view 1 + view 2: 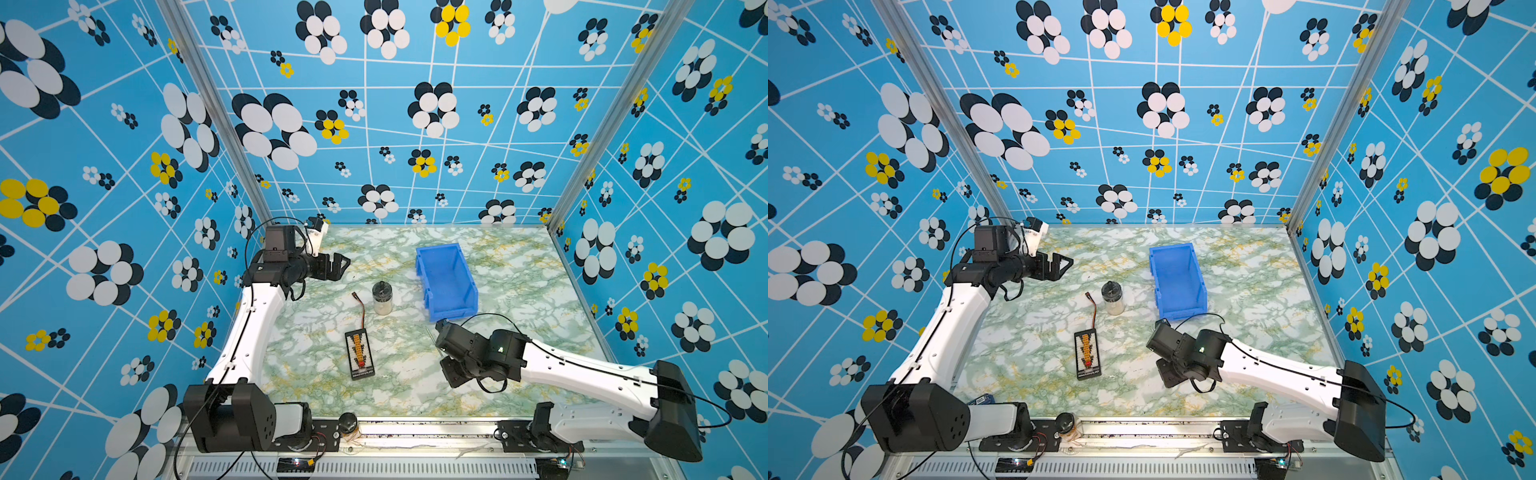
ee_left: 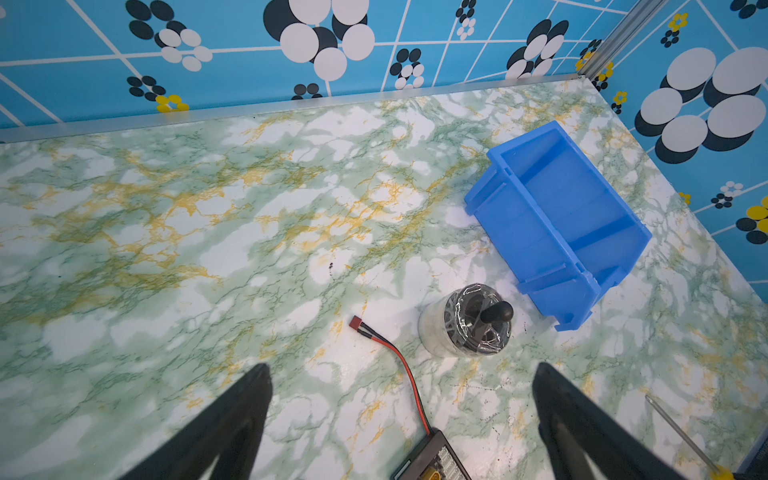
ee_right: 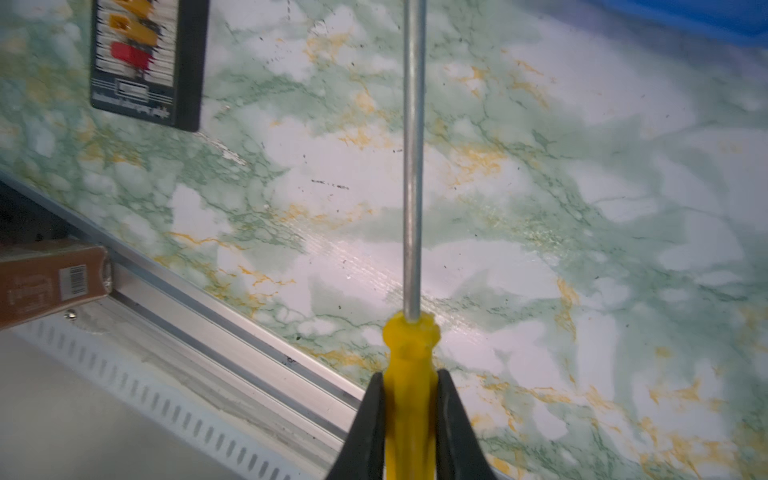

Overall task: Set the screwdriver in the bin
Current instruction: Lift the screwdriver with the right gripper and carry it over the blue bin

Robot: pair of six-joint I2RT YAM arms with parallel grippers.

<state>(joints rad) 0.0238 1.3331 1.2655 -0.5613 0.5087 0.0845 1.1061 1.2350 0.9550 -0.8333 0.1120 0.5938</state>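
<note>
A bench (image 1: 519,282) marbled in green, white and yellow is sitting inside blue walls (image 1: 415,124) patterned with black, white and yellow flowers. Near its middle a small glass jar (image 1: 382,298) with a black lid is standing upright. Beside it, nearer the front edge, a black rectangular circuit board (image 1: 360,354) is lying flat, its red-and-black wire (image 1: 363,309) curving toward the jar without touching.

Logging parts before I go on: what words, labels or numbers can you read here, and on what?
Nothing is readable.
On the board: white print near one end, too blurred.
On the brown box: a barcode label and print, too blurred.
On the bin, jar and screwdriver: no markings show.
</note>
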